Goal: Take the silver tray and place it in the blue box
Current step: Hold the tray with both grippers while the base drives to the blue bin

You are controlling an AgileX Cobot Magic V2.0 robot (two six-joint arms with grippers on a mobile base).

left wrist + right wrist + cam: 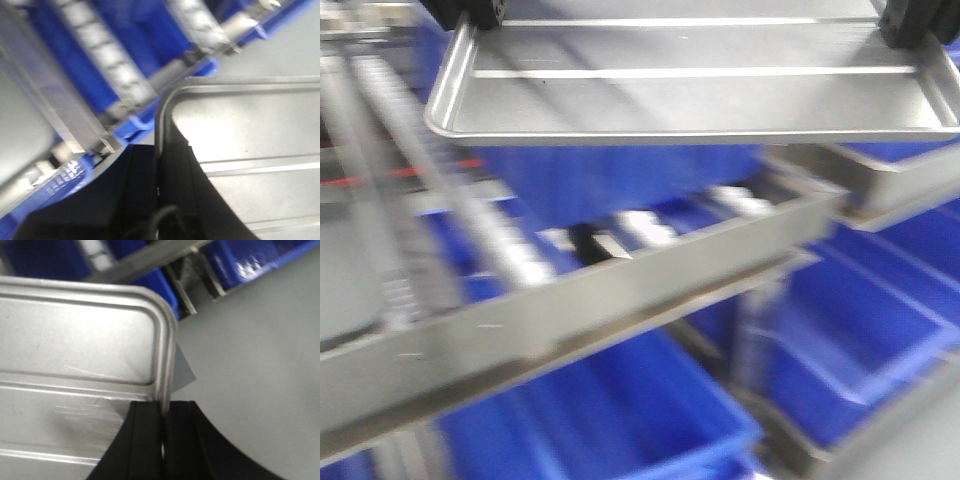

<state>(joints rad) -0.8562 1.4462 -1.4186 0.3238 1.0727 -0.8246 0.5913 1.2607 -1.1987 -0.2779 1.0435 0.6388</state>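
Silver tray is up in the air at the top of the front view, roughly level, carried by its two short ends above the roller rack. Left gripper: black fingers pressed together on the rolled rim near a rounded corner, one finger outside the wall, one inside on the floor of the tray. Right gripper: same pinch on the opposite rim, close to its corner. Tray reads as thin pressed sheet metal, shallow, bright and smooth, with two raised lengthwise ribs that should stiffen it along its length. Expect it to be light and rigid enough not to sag between the two holds, but slick. Bare metal under hard finger pads can slide or pivot, so keep both arms matched in height and pace, or the tray may twist in the pinch. The rolled rim is the right place to hold, since it gives the fingers a lip to bear against, while the flat floor offers nothing. Not fragile, though a knock on the rack could dent a corner or ring loudly. Below, the rack shows dull steel channel and pale rollers, with blue plastic crates on the lower tiers. The views are motion-blurred, so you cannot tell from here which is the deep blue box. Grey floor shows past the right rim.
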